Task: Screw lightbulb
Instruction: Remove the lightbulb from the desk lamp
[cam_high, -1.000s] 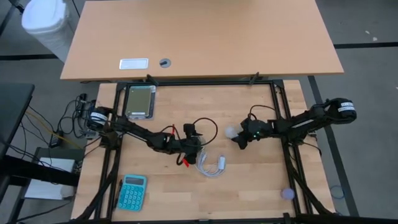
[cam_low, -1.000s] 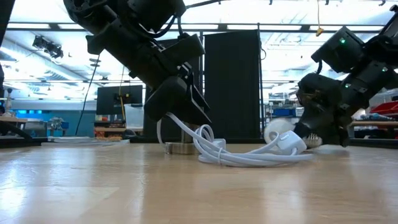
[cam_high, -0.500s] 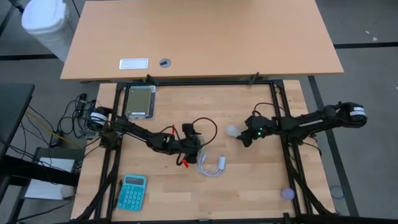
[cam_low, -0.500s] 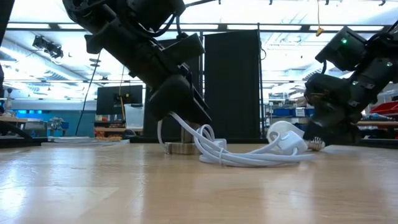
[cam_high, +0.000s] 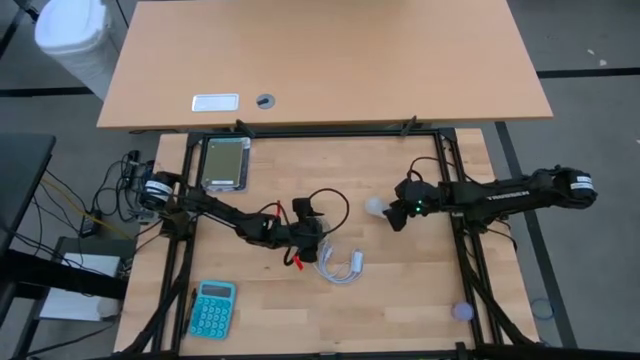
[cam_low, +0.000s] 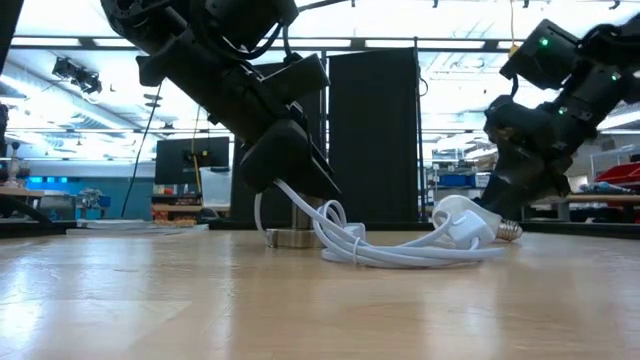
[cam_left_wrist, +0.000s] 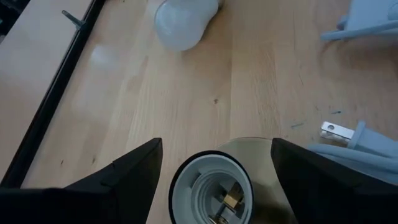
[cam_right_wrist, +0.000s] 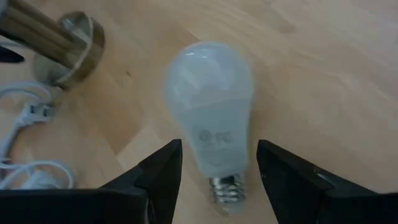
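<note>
The white lightbulb (cam_high: 374, 208) lies on its side on the table, its screw base (cam_right_wrist: 225, 188) toward my right gripper (cam_high: 400, 216). That gripper is open and hovers just above the bulb, with its fingers on either side of the bulb's neck (cam_right_wrist: 217, 146). The socket (cam_left_wrist: 211, 186), a white cup on a brass stem and disc (cam_low: 290, 238), stands upright on the table. My left gripper (cam_high: 303, 230) is open over it, one finger on each side. My left gripper comes at the socket at a slant from the left, with its fingers (cam_left_wrist: 134, 177) on either side of the white cup (cam_left_wrist: 180, 186). I cannot tell whether they touch it. The socket's brass disc rests on the table.
The socket's white cord and plug (cam_high: 340, 268) lie coiled on the table between the two grippers, in front of the bulb in the low view (cam_low: 400, 250). A teal calculator (cam_high: 212, 308) lies near left and a metal tray (cam_high: 224, 163) far left. Black frame rails (cam_high: 455, 180) edge the table.
My right gripper has risen off the table and drawn back a little toward the right and far edges. The bulb stays lying where it was, and its screw base now shows in the low view. My left gripper and the socket have kept still.
</note>
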